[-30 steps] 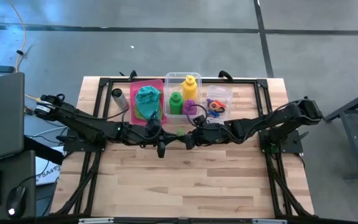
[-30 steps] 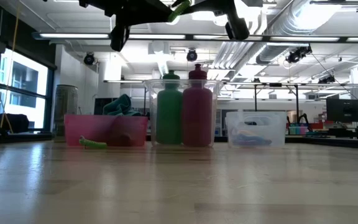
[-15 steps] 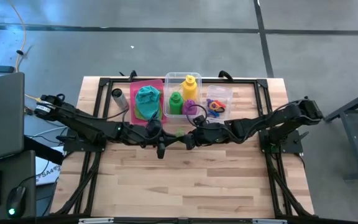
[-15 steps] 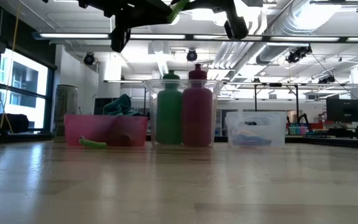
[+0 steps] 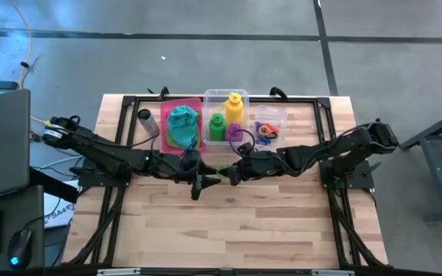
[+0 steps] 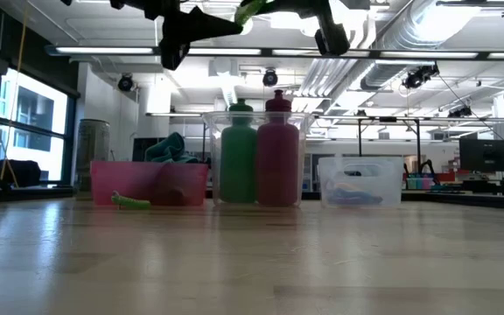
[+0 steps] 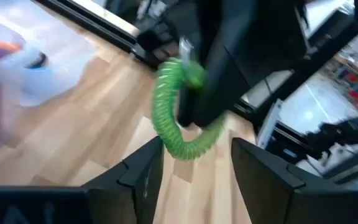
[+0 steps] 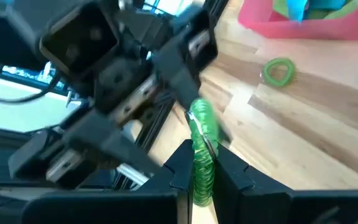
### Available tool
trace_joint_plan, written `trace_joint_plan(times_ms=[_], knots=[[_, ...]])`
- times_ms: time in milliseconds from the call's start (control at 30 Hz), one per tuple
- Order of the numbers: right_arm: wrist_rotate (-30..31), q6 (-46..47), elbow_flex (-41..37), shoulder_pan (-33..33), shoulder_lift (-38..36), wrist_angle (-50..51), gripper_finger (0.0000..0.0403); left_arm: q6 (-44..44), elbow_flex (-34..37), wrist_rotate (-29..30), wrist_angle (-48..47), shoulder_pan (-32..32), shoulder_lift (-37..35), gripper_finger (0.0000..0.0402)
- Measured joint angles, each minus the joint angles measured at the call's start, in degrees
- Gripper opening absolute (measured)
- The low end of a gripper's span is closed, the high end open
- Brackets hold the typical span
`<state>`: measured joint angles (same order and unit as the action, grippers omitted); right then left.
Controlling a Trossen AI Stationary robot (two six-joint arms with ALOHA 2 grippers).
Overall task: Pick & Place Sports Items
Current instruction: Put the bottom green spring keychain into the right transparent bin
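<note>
Pink bin [image 5: 194, 103], clear bins [image 5: 219, 96] behind grippers.

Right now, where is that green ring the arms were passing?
The green ring is in the air mid-table, pinched in the right gripper, in front of the bottle bin.

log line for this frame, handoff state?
phase: ring handoff | right gripper: shut on green ring | left gripper: open, released | location: above table centre

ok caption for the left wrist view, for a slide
Open left gripper facing a green ring held by the right gripper above the table.
</note>
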<state>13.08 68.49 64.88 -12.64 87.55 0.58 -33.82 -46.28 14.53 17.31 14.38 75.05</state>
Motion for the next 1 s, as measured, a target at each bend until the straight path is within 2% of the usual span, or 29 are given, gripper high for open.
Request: trace_joint_plan(times_ms=[300,567,800,1000], knots=[[-1.47,-1.23,0.0,0.0,-0.29,0.07,0.0021,0.01,0.0,-1.65,-0.11,-0.08,0.0,0.0186],[-1.5,-3.88,0.0,0.02,-3.25,0.55,0.0021,-0.3,0.0,-2.52,-4.46,-0.08,-0.26,0.0186],[-1.49,-7.63,-0.02,0.02,-8.27,9.66,0.0021,-0.54,0.01,-2.52,-6.27,-0.36,-1.86,0.0186],[1.24,-10.55,0.04,0.07,-14.0,18.05,0.0021,-0.55,-0.02,-2.5,-8.02,-1.28,-3.25,0.0186]])
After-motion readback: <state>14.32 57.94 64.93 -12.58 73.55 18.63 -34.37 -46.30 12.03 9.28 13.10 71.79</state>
